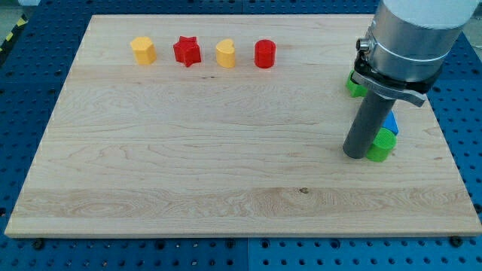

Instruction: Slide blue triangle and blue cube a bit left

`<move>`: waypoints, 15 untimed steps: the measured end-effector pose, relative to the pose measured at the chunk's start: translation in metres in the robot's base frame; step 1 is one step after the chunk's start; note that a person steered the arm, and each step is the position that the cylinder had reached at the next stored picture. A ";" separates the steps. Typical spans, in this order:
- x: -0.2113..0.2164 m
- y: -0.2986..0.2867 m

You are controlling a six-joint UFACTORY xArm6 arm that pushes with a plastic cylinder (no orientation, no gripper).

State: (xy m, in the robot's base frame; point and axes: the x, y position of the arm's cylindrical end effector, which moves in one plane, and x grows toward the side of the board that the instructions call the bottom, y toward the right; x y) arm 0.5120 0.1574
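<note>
My tip (355,153) rests on the board at the view's right. It touches the left side of a green block (382,144). Just above that green block a small piece of a blue block (391,123) shows beside the rod; its shape cannot be made out, and the rest is hidden behind the rod and arm. No second blue block shows; the arm may hide it.
A second green block (353,85) peeks out left of the arm. Along the view's top stand a yellow block (143,50), a red star (187,51), a yellow heart (225,53) and a red cylinder (264,54). The board's right edge (444,128) is well to the right of the tip.
</note>
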 end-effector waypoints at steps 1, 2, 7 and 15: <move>-0.009 -0.011; -0.043 -0.031; 0.051 0.003; -0.045 0.082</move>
State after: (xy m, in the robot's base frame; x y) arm 0.4668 0.2397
